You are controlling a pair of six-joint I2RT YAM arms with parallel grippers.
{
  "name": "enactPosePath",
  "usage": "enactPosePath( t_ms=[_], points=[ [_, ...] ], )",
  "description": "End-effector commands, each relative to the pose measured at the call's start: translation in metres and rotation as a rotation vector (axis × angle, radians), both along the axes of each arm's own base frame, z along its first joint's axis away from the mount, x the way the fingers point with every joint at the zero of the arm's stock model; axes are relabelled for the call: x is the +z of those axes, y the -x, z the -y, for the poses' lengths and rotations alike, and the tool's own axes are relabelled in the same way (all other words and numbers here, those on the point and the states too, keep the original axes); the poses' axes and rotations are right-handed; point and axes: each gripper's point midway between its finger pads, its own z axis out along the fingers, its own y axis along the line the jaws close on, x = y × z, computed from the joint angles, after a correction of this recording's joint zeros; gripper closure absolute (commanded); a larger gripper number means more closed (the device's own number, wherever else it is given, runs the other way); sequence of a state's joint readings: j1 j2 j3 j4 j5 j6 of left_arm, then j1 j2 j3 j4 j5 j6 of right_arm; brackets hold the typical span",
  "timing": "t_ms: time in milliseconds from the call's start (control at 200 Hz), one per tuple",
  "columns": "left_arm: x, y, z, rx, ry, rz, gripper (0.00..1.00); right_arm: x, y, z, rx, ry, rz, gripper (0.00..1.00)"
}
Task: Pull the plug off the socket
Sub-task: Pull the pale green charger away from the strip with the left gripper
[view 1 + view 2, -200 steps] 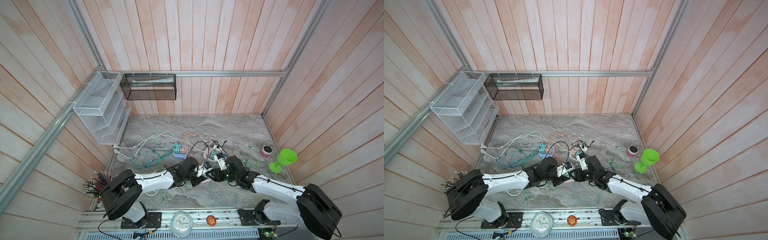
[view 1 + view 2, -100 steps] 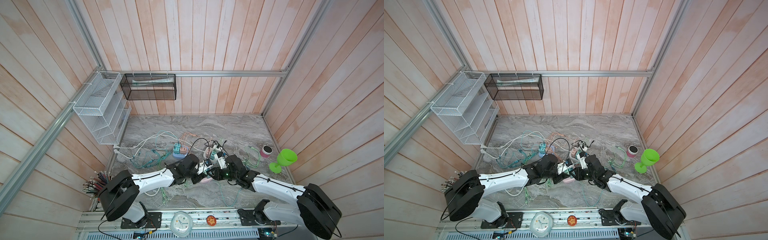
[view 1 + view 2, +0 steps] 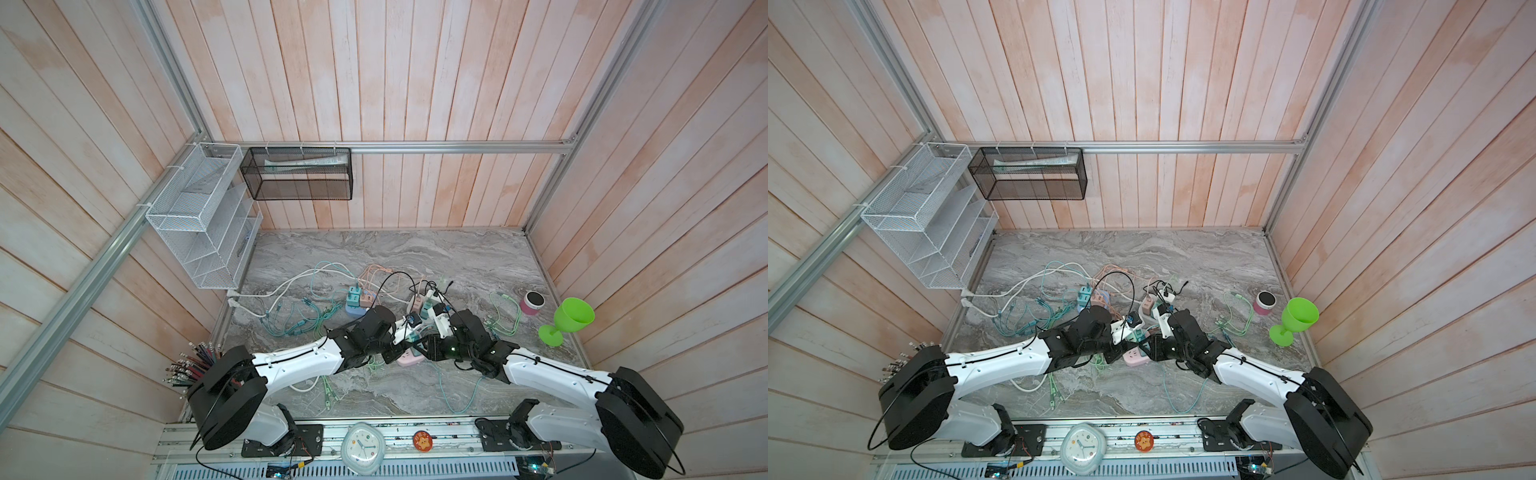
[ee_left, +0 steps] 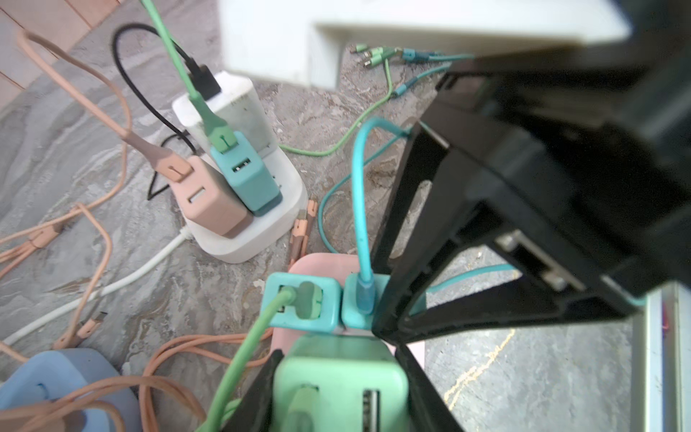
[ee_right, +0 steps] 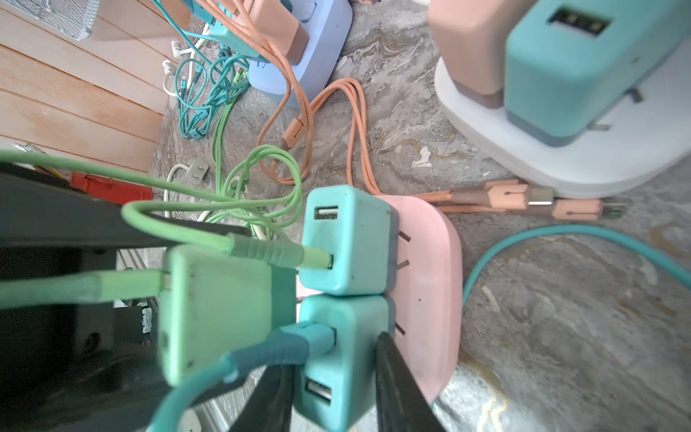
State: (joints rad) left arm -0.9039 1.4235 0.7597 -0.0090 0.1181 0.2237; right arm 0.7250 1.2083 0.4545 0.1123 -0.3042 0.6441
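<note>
1. The mint plug (image 4: 336, 385) is clamped by the left hand (image 4: 338, 359).
2. The teal plug (image 5: 351, 321), on the pink socket (image 5: 430, 280) at the counter's (image 3: 415, 257) 6 o'clock, is clamped by the right hand (image 5: 336, 374).
3. A white socket (image 4: 258, 232) is seen toward 12 o'clock.

Just toward six o'clock of the worktop's (image 3: 1183, 257) centre, left arm (image 3: 1000, 361) and right arm (image 3: 1254, 370) meet over a pink socket (image 3: 1136, 356) bearing plugs (image 3: 1133, 333); a green goblet (image 3: 1296, 322) stands at three o'clock.

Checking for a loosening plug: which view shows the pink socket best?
Right wrist view: the pink socket is close, side on, teal plugs seated against it. Left wrist shows a sliver behind plugs; both top views, a small patch between the arms.
</note>
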Motion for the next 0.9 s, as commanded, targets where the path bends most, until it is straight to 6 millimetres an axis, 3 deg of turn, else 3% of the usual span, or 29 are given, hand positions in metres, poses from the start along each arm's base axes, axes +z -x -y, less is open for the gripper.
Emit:
enactPosePath(
  t_ms=[0,200,500,895],
  points=[
    [0.015,-0.009,-0.008,0.077,0.069,0.024,0.85,-0.072,0.026,0.058,-0.116,0.283,-0.168,0.68],
    [0.019,-0.003,-0.019,0.138,0.136,-0.034,0.84,-0.068,0.015,0.062,-0.177,0.272,-0.153,0.68],
    [0.006,0.021,-0.039,0.167,0.204,-0.111,0.82,-0.061,0.003,0.070,-0.234,0.250,-0.135,0.68],
    [-0.022,-0.004,-0.055,0.364,0.135,-0.231,0.78,-0.062,0.005,0.066,-0.206,0.243,-0.143,0.68]
  ],
)
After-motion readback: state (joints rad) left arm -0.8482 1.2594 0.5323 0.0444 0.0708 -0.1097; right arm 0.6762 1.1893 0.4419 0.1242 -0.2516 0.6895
